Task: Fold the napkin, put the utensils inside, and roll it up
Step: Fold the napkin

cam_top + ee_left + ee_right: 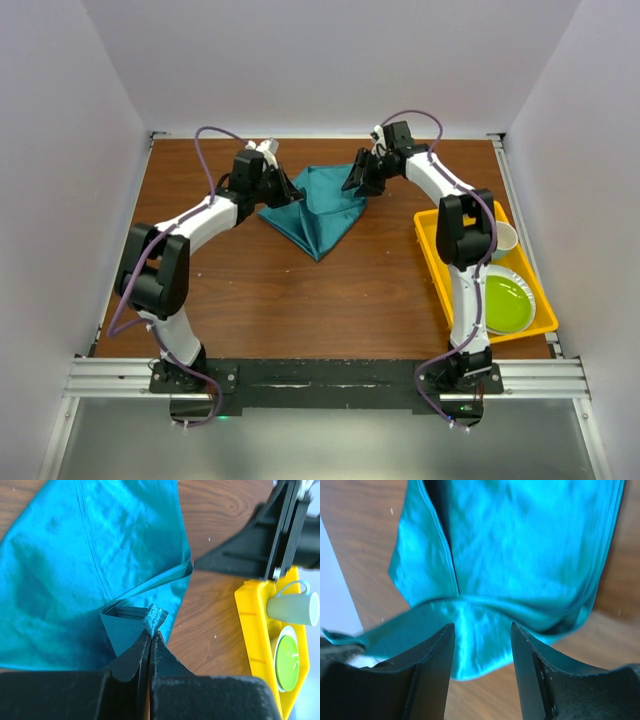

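Observation:
The teal napkin (320, 215) lies bunched and partly folded at the far middle of the table. My left gripper (290, 192) is at its left edge, shut on a hemmed corner of the cloth, seen pinched at the tips in the left wrist view (151, 630). The napkin (75, 555) spreads beyond it with folded layers by the tips. My right gripper (355, 183) is at the napkin's right far edge. In the right wrist view it (482, 630) is open, its jaws either side of a raised fold of the napkin (520, 545) without gripping it. The orange spoon is out of view.
A yellow tray (430, 250) at the right holds a green plate (505, 303) and a pale cup (505, 240). The tray (250, 625), the cup (292, 607) and the plate (287, 662) also show in the left wrist view. White walls enclose the table.

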